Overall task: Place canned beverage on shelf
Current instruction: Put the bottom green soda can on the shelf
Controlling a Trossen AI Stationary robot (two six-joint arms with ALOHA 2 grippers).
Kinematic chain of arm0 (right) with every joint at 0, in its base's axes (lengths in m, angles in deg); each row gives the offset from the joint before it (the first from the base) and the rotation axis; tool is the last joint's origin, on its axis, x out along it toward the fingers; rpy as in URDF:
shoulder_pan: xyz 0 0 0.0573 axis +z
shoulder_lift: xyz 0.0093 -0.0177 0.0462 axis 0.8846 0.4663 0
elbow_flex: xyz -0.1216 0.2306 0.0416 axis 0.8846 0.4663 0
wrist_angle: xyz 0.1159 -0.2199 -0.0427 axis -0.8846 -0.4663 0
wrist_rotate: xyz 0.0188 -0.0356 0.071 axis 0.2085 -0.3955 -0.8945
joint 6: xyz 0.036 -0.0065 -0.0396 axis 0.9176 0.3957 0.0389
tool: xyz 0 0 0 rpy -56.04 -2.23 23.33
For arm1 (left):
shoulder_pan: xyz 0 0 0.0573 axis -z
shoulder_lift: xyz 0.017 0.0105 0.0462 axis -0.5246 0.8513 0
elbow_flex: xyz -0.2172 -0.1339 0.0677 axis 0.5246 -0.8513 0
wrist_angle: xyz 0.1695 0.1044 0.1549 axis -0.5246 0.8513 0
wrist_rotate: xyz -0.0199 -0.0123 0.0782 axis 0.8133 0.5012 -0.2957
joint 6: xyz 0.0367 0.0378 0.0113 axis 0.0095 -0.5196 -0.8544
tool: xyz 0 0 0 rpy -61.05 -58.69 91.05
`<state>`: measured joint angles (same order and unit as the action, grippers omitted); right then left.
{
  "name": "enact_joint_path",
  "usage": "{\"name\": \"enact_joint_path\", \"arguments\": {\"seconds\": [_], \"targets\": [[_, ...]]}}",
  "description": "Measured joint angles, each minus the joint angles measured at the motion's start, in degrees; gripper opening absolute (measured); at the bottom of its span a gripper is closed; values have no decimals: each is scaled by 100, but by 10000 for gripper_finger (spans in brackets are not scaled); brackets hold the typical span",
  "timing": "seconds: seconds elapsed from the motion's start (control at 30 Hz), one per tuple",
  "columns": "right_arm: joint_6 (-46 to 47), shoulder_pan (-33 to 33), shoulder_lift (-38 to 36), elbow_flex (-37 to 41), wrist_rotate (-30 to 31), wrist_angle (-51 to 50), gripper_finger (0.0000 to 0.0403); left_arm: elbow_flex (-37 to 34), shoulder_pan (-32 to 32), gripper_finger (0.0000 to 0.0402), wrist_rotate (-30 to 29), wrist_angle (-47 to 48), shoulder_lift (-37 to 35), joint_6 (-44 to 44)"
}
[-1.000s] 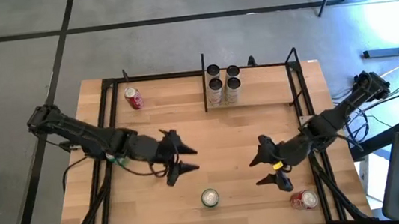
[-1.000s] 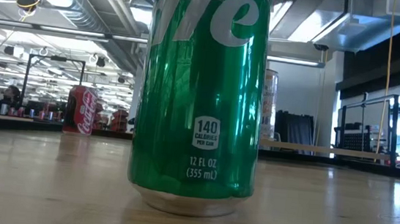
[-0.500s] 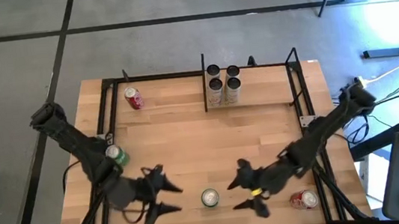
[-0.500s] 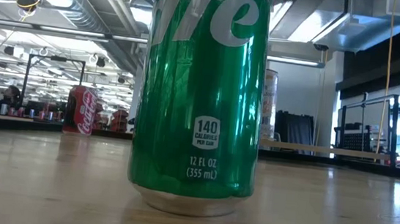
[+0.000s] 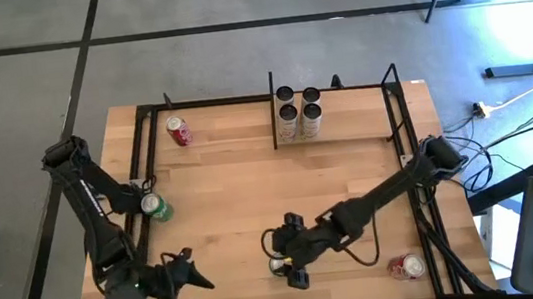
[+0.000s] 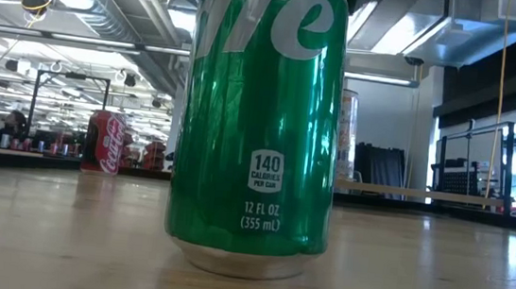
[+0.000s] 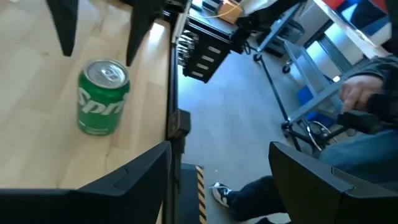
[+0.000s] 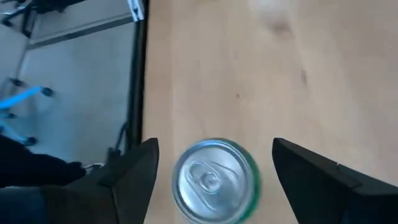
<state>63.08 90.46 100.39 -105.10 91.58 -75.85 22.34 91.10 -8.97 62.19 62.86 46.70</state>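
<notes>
As the right arm swung in low across the surface [image 5: 241, 188], its tool [image 5: 282, 265] arrived over the green can [image 5: 278, 262] near the front edge, fingers spread wide on either side, nothing gripped yet. The left tool [image 5: 187, 289] had pulled back to the front-left corner, also spread and empty. The shelf [image 5: 344, 121] waited at the back, well apart — the pickup looked imminent.

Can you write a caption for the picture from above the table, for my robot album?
Right gripper hangs open over a green can while the left gripper waits open near the table's front edge.
</notes>
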Motion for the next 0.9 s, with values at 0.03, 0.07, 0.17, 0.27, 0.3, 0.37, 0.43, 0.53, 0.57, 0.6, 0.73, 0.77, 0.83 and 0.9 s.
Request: {"name": "enact_joint_path", "arguments": {"seconds": [0.03,0.07,0.17,0.27,0.3,0.37,0.43,0.53,0.57,0.6,0.73,0.77,0.83,0.9], "targets": [[68,0,49,-16,-99,19,298,0,10,266,13,4,0,0],[84,2,87,-25,-157,30,298,0,12,266,13,30,0,-4],[150,22,203,-8,-113,-183,298,0,15,266,-40,29,0,-39],[270,24,332,-7,-114,-132,298,0,7,266,-201,40,0,-48],[267,24,372,-7,-125,-122,298,0,-3,266,-243,46,0,-50],[267,23,434,-12,-112,-90,298,0,-21,266,-293,76,0,-77],[267,24,499,-22,-125,-29,298,0,-22,266,-313,68,0,-157],[267,22,544,-24,-92,35,298,0,-21,266,-298,65,0,-162],[265,22,545,-24,-55,25,298,0,-26,266,-293,67,0,-174],[265,22,546,-24,-41,21,298,0,-32,266,-298,65,0,-181],[206,22,523,-22,-17,-10,298,0,-58,266,-309,66,0,-183],[175,22,513,-20,-15,-33,298,0,-69,266,-308,63,0,-184],[42,22,452,-11,-13,-106,298,0,-86,266,-312,61,0,-184],[-112,18,399,0,-9,-263,298,0,-91,266,-324,61,0,-184]]}}
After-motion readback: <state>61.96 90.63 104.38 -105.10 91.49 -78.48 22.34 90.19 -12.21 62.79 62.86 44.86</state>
